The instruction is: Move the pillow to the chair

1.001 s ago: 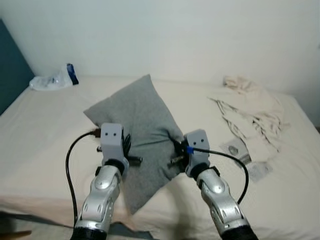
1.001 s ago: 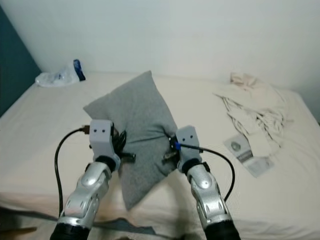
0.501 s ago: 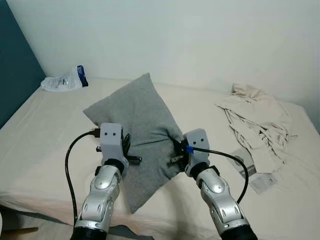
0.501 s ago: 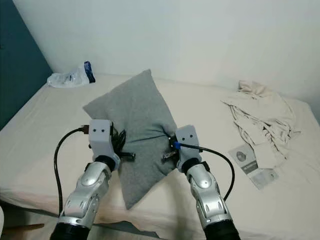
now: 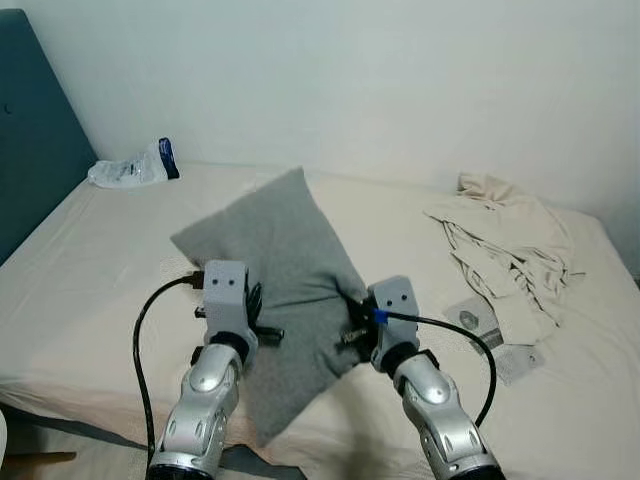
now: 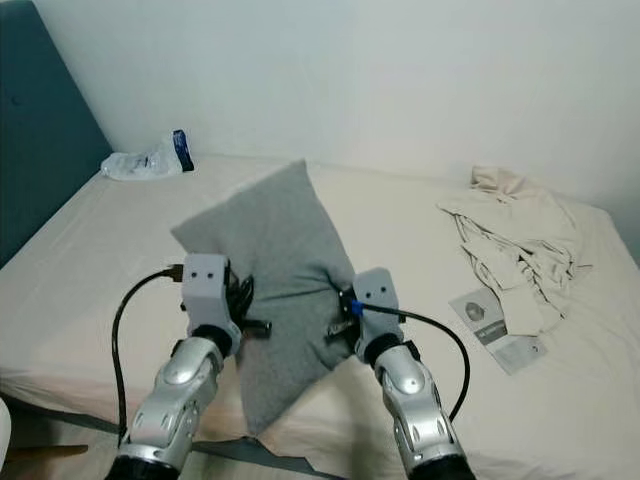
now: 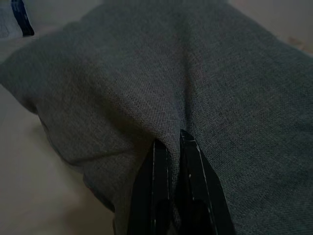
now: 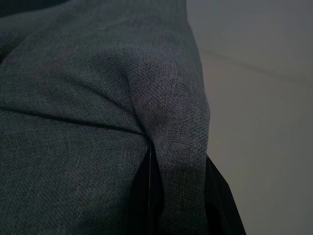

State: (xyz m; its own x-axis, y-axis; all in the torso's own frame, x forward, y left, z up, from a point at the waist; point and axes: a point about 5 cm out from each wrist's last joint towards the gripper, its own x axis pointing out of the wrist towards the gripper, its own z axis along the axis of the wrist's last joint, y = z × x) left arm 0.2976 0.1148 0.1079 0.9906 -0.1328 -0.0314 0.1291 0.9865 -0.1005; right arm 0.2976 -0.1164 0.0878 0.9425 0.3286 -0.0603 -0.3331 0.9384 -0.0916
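Grey pillow (image 5: 285, 270) pinched by left gripper (image 7: 173, 142); right gripper (image 8: 166, 161) too.

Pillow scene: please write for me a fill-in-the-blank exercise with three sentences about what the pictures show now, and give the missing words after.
1. The left end effector and the right end effector each pinch a fold of the ____ pillow.
2. The pillow is held above the cream-coloured ____.
3. A beige garment lies crumpled on the robot's ____ side of the bed.

Missing words: grey; bed; right
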